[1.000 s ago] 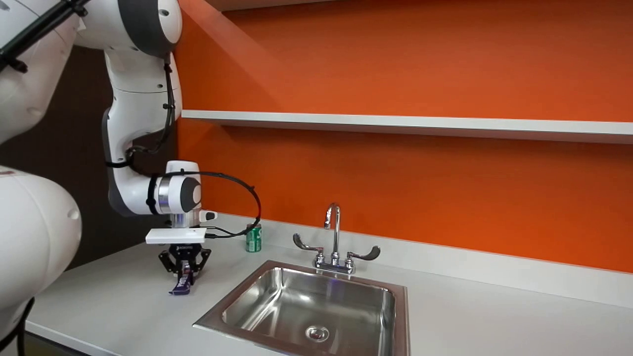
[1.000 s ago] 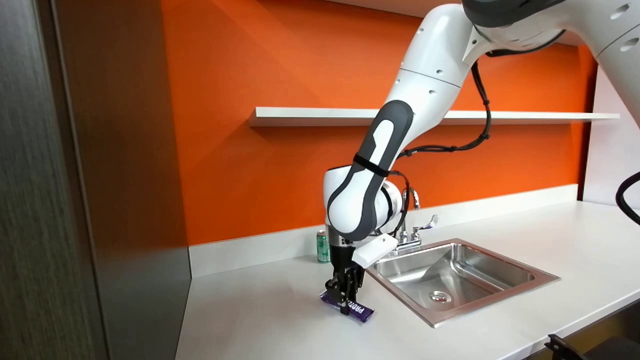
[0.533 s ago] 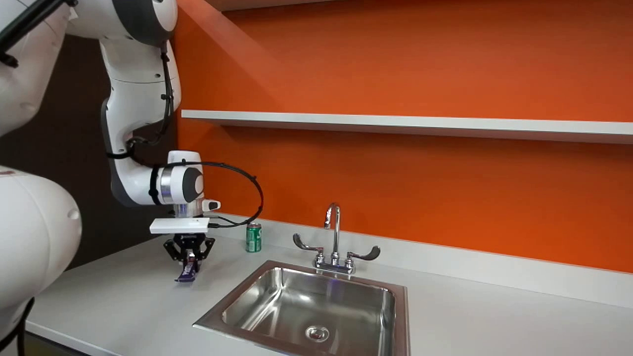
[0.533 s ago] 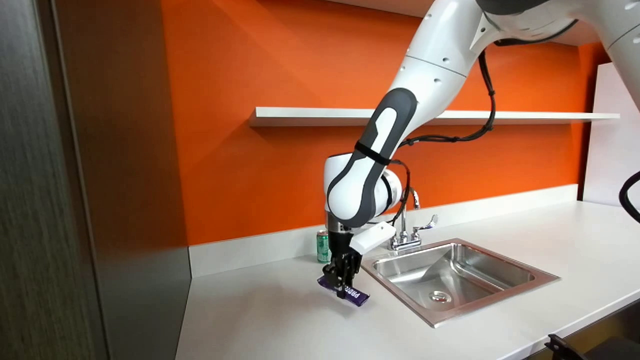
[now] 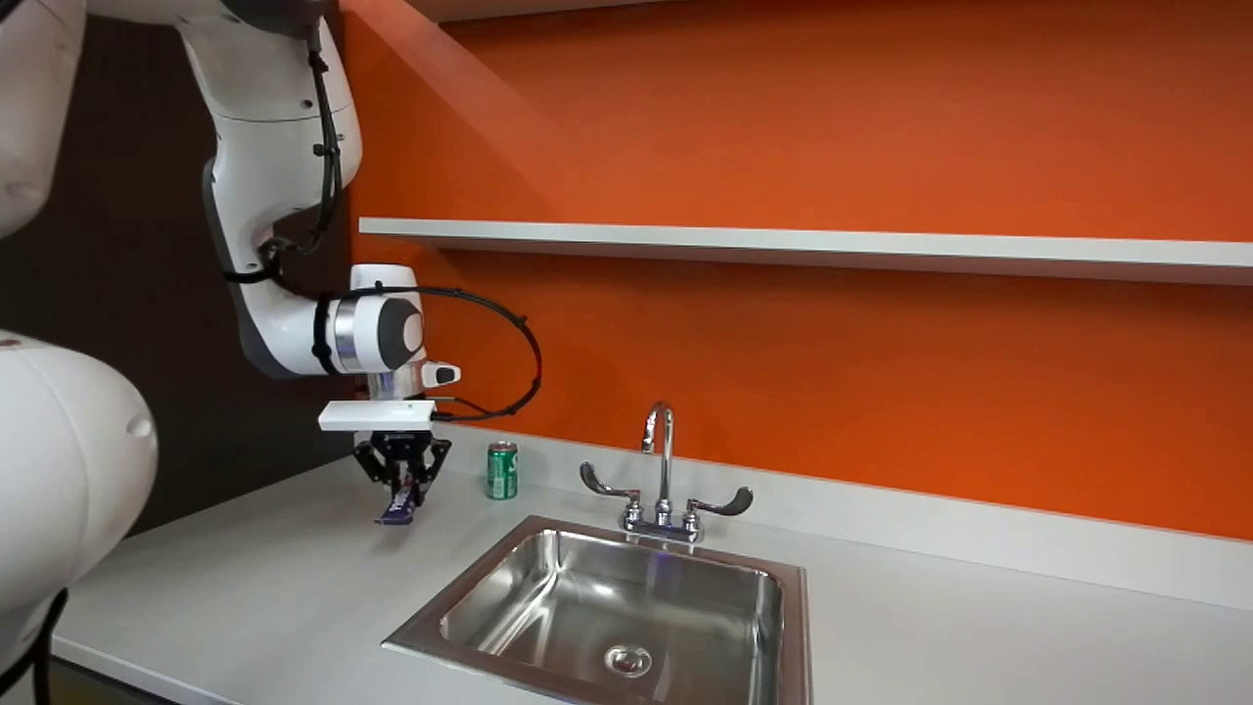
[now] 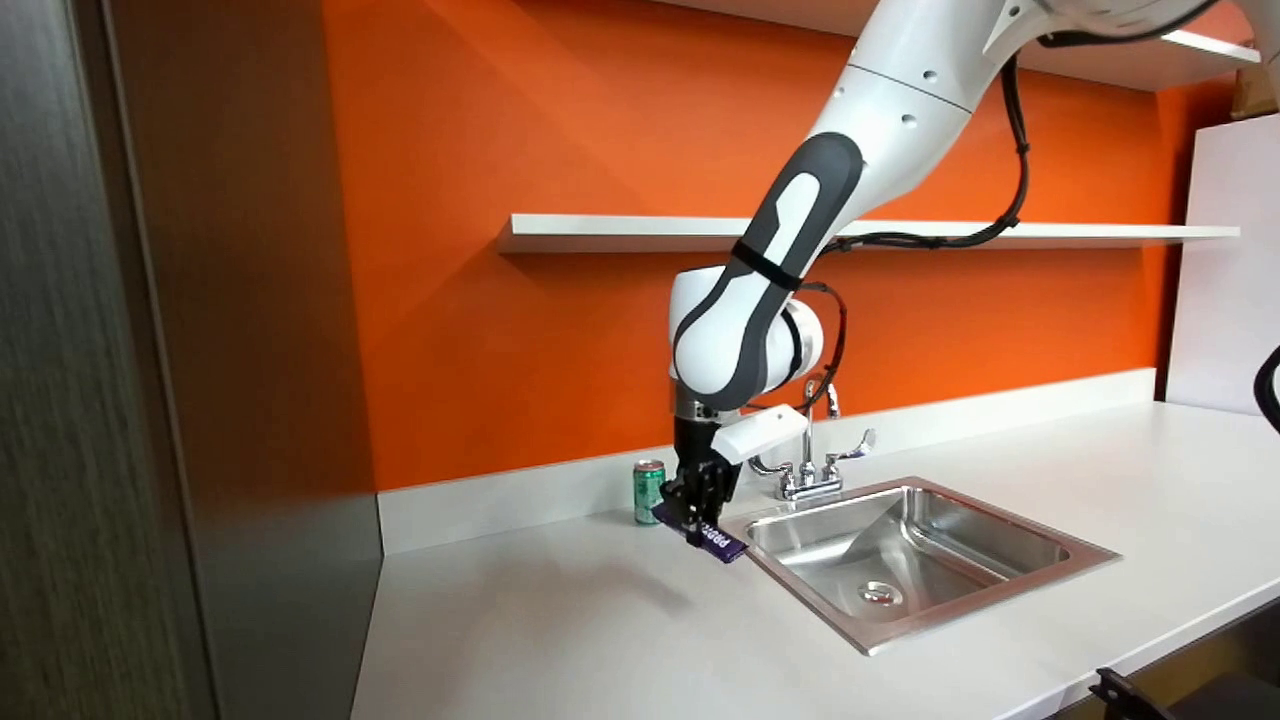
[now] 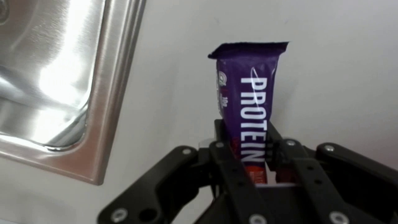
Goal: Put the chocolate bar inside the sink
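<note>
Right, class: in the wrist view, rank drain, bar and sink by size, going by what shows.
1. Sink, though the frame cuts it off.
2. Bar, nearer the camera and partly hidden by the hand.
3. Drain, only a piece at the left edge.

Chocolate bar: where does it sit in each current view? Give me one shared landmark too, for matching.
In an exterior view: the chocolate bar is left of centre, below mid-height.
In an exterior view: the chocolate bar is a little right of centre, below mid-height.
Wrist view: the chocolate bar is right of centre, around mid-height, between the fingers.
Shared landmark: the sink, right of the bar in both exterior views; in the wrist view the sink is left of it.
</note>
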